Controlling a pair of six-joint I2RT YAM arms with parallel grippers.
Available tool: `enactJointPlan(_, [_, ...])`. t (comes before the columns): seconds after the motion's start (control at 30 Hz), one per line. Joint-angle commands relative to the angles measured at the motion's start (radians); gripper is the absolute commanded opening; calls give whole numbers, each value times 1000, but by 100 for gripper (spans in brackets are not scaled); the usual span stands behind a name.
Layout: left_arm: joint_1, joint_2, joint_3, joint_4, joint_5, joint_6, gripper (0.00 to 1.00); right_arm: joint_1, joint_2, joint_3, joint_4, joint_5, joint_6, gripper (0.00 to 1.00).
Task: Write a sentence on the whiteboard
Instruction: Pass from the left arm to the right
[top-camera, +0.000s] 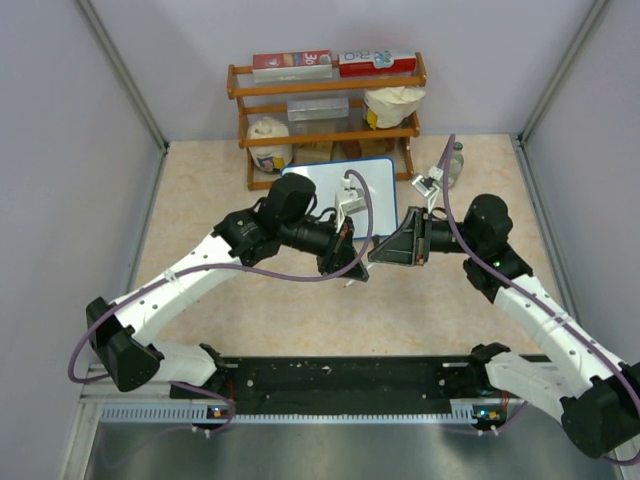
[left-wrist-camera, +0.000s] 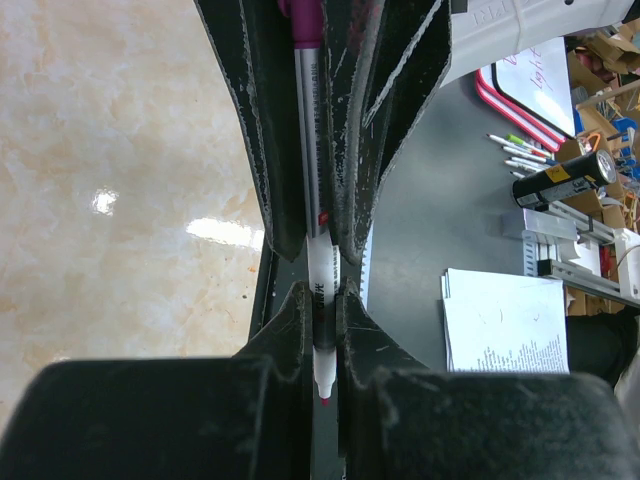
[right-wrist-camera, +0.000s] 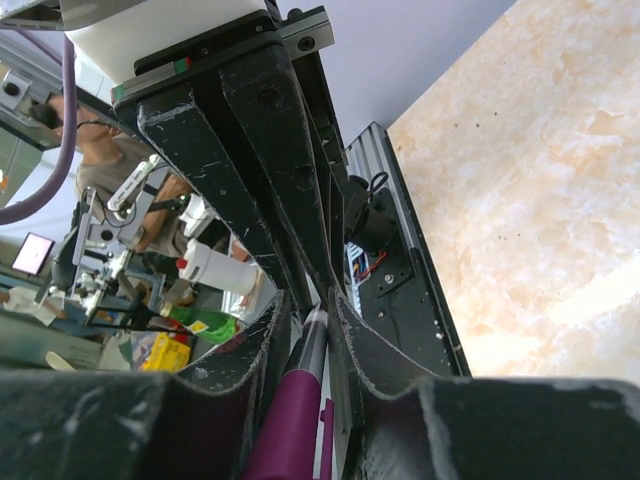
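Observation:
The whiteboard (top-camera: 380, 195), white with a blue frame, stands behind both arms; I can make out no sentence on it from here. Over the table's middle, my left gripper (top-camera: 357, 268) and right gripper (top-camera: 376, 254) meet tip to tip. The left gripper (left-wrist-camera: 321, 300) is shut on the white barrel of a marker (left-wrist-camera: 317, 255), whose bare pink tip (left-wrist-camera: 323, 400) points toward its palm. The right gripper (right-wrist-camera: 308, 312) is still partly open around the marker's purple capped end (right-wrist-camera: 295, 420), with its fingers (left-wrist-camera: 400, 110) opposite the left ones.
A wooden shelf (top-camera: 325, 110) with boxes, bags and a jar stands at the back wall, just behind the whiteboard. A small bottle (top-camera: 456, 160) sits back right. The black base rail (top-camera: 340, 375) runs along the near edge. Grey walls close both sides.

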Motion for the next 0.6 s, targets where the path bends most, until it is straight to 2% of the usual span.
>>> enactJointPlan(0.0, [-6,-5,3,24,5,12,0,20,-3,-3,48,-13,-2,19])
enactJointPlan(0.17, [-6,-14,0,20,-15,21,0,22,-10,-3,9,-22,-31,18])
enactJointPlan(0.27, [-6,-11,0,13,-16,24,0,22,-15,-6,2,-20,-37,28])
enactJointPlan(0.4, [-6,-10,0,13,-10,24,0,22,-17,-9,7,-22,-34,32])
enactJointPlan(0.57, [-4,-10,0,15,-12,24,0,22,-20,-13,9,-25,-36,20])
